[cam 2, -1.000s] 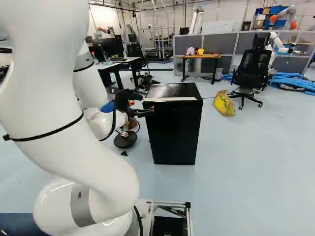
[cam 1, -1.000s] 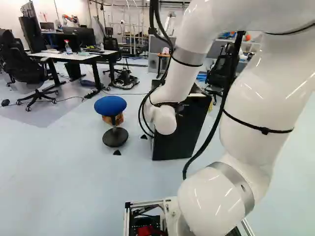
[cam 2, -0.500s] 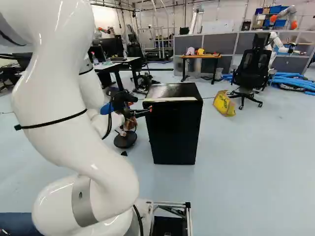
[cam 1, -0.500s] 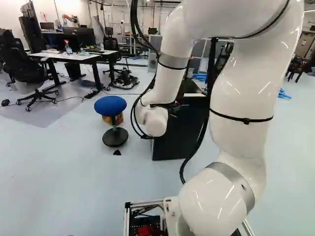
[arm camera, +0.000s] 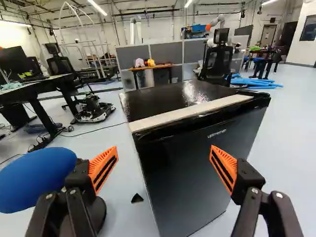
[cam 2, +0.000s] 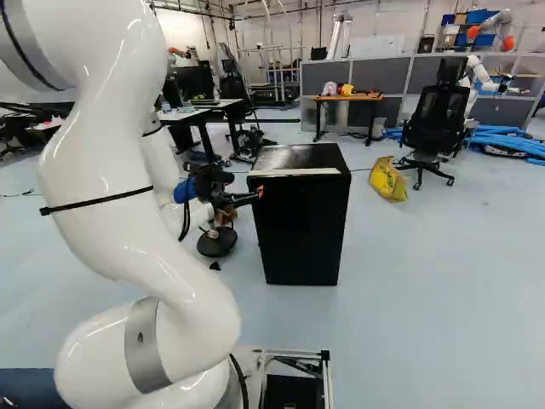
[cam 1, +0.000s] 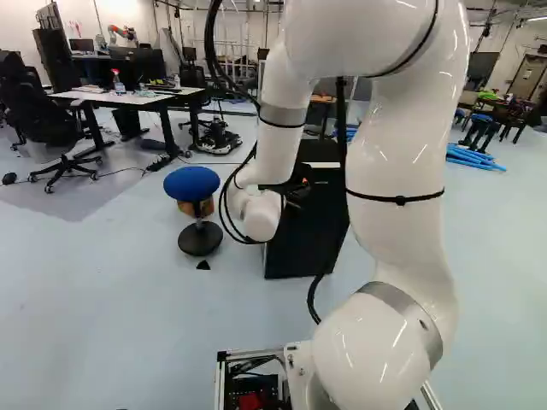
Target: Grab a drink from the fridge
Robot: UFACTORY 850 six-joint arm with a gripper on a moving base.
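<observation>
Wrist view has the claw (arm camera: pixel 164 155) spread wide near the fridge (arm camera: pixel 170 98), presumably so it can catch the door (arm camera: pixel 195 173).

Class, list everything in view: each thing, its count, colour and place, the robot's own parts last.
Fridge: one, black, middle of right base view
Stool: one, blue seat, beside fridge
Bag: one, yellow, floor
Table: one, orange-brown top, beyond fridge
Partitions: several, grey, behind table
Desk: one, white top, left base view's left
Chairs: several, black, floor
Tubes: several, blue, floor
Arm: one, white, on base
Gripper: one, black, orange pads, open, facing fridge
</observation>
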